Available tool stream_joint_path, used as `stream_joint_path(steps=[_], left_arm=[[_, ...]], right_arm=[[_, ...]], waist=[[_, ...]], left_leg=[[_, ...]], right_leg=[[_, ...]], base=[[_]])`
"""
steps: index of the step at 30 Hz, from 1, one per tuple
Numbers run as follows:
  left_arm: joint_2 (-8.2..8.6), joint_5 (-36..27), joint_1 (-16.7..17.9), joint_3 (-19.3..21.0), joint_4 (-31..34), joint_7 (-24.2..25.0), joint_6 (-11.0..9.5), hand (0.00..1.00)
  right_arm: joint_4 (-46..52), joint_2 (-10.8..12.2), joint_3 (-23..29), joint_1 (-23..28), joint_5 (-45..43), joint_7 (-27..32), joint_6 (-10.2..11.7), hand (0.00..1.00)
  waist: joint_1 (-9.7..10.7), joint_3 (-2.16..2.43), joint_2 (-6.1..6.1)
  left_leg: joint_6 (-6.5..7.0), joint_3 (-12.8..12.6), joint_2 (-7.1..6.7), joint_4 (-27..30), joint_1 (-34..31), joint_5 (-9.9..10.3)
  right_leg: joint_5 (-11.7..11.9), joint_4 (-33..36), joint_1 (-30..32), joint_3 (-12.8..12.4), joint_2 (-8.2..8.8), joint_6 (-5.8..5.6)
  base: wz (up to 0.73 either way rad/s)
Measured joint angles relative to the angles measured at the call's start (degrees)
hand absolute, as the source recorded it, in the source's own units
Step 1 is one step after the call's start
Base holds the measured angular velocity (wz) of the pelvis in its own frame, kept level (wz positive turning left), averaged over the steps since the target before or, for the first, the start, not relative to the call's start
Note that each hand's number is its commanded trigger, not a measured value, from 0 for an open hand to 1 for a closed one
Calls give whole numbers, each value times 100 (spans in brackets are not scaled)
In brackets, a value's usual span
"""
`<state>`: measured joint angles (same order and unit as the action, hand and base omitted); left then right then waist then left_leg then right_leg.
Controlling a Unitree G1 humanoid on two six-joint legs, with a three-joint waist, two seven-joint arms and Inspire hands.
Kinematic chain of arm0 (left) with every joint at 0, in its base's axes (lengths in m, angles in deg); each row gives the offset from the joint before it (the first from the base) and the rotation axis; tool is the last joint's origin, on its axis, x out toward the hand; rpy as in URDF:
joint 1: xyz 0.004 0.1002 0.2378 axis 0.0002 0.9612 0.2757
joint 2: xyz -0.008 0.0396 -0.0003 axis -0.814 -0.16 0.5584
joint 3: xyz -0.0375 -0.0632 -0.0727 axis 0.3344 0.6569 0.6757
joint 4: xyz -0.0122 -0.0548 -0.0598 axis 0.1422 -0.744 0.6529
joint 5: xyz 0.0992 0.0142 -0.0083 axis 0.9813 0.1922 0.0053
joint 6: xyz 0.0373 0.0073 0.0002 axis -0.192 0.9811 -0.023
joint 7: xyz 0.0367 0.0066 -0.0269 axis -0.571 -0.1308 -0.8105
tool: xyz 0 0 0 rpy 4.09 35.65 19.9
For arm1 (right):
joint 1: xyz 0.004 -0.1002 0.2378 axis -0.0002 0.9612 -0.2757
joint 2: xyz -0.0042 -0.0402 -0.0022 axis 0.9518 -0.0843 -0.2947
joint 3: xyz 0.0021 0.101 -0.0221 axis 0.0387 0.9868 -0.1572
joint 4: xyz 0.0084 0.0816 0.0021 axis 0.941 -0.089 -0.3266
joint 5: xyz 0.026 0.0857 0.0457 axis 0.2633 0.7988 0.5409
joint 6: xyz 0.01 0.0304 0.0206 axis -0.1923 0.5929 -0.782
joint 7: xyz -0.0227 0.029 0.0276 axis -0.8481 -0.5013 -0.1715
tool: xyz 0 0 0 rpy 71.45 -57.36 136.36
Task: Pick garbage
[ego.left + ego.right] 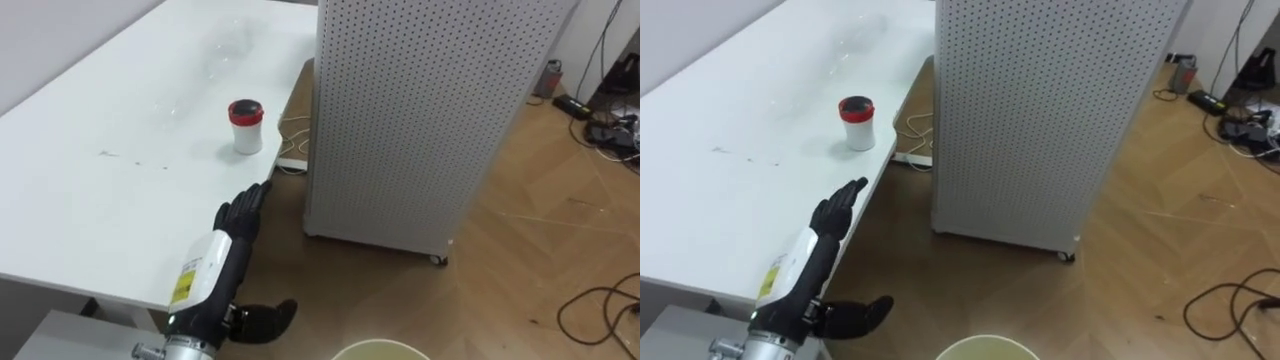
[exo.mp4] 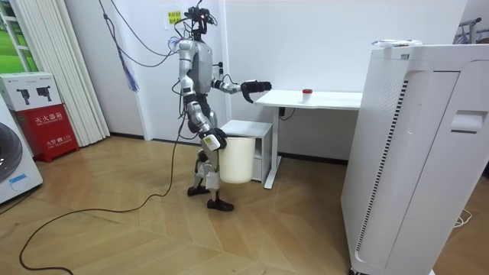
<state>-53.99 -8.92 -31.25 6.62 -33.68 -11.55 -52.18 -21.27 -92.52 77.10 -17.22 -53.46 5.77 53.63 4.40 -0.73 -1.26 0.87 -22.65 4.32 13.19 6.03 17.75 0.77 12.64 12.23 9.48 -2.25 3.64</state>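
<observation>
White table (image 1: 100, 200), red-lidded cup (image 1: 245, 126), perforated cabinet (image 1: 420, 120)

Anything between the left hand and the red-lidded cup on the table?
Nothing visible. The left hand is held open at the edge of the table, and bare white surface runs from it to the red-lidded cup. The perforated cabinet stands to the right, off that line.

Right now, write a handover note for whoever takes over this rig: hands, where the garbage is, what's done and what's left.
Left hand: open, stretched out at the white table's edge, short of the red-lidded cup.
Right hand: low, at the white bin's rim.
Done: no garbage picked yet; cup stands upright on the table.
Left: grasp cup, drop it in the bin.
</observation>
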Motion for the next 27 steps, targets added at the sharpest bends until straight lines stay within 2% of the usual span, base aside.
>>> stream_joint_path(steps=[5,7,9,13,18,22,23,24,25,26,27], left_arm=[[69,-59,20,483,17,-26,-42,0],[67,-86,27,625,127,-90,-54,0],[86,-127,36,680,257,-286,-73,0],[118,-257,50,755,341,-619,-265,0],[122,-1281,458,804,321,-643,-299,0],[138,-1679,506,827,-104,-634,-283,0],[158,-1746,506,826,-189,-631,-263,0],[182,-1750,506,837,-219,-632,-264,0],[248,-1750,509,873,-280,-632,-263,0],[335,-1744,547,928,-314,-634,-262,0],[370,-1746,553,947,-320,-634,-262,0]], right_arm=[[-74,15,305,92,-58,-165,-10,100],[-72,15,392,90,-64,-170,-10,100],[-72,12,468,97,-64,-166,-12,100],[-71,16,556,134,-71,-91,-12,100],[-76,19,552,185,-166,-64,-12,100],[-85,40,548,264,-164,-34,-20,100],[-85,54,539,275,-148,-22,-22,100],[-85,67,539,275,-149,-18,-30,100],[-85,112,546,287,-138,-8,-40,100],[-85,165,551,338,-137,9,-42,100],[-83,174,546,359,-135,26,-41,100]], waist=[[-6,-6,-13],[-15,-8,-16],[-35,-6,-15],[-163,37,41],[-173,59,58],[-258,49,30],[-286,35,9],[-294,21,-11],[-316,-11,-29],[-347,11,-61],[-358,34,-101]], left_leg=[[-30,439,-27,-70,132,4],[-45,610,-98,-178,143,6],[-56,626,-107,-201,141,-2],[-59,628,-111,-212,185,-4],[-69,753,-105,-229,274,-10],[-77,703,-67,-154,264,-16],[-83,696,-29,-147,255,-11],[-97,693,-12,-158,253,-3],[-140,647,48,-148,269,52],[-255,361,154,-69,332,115],[-322,238,189,22,355,167]], right_leg=[[-14,-43,-147,-167,-91,25],[26,-78,-151,-179,-106,41],[76,-108,-151,-195,-117,61],[122,-107,-157,-181,-152,103],[95,-108,-229,-170,-183,123],[63,-84,-231,-140,-173,145],[4,-63,-224,-140,-180,109],[-60,-20,-215,-127,-180,121],[-265,259,-173,-35,-162,162],[-760,944,-174,241,-18,233],[-1028,1223,-191,361,53,254]], base=[[-5],[-8],[-7],[-12],[-4],[2],[3],[10],[15],[15],[9]])
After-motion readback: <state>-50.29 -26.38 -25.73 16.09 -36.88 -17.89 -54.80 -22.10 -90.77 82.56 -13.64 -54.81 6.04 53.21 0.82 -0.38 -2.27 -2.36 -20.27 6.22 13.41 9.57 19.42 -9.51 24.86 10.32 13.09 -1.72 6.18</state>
